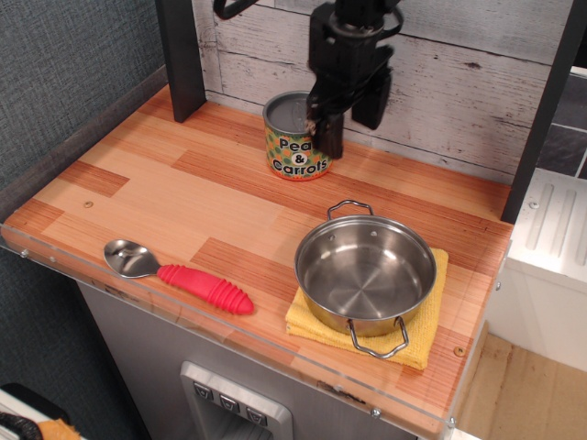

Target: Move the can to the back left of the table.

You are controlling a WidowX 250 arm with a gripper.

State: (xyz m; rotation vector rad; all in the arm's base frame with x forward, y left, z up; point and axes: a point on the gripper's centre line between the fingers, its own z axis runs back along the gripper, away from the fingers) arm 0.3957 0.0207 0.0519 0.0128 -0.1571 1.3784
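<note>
The can (292, 139), a small tin with a grey lid and a green-orange "Peas & Carrots" label, stands upright on the wooden table (183, 192) near the back wall, left of centre. My black gripper (350, 128) hangs just right of the can with its jaws open and empty. Its left finger (327, 137) overlaps the can's right edge in this view; I cannot tell if it touches. The right finger stands apart, further right.
A steel pot with handles (365, 270) sits on a yellow cloth (424, 337) at the front right. A spoon with a red handle (188, 278) lies at the front left. A dark post (182, 55) stands in the back left corner, another (541, 110) at the right.
</note>
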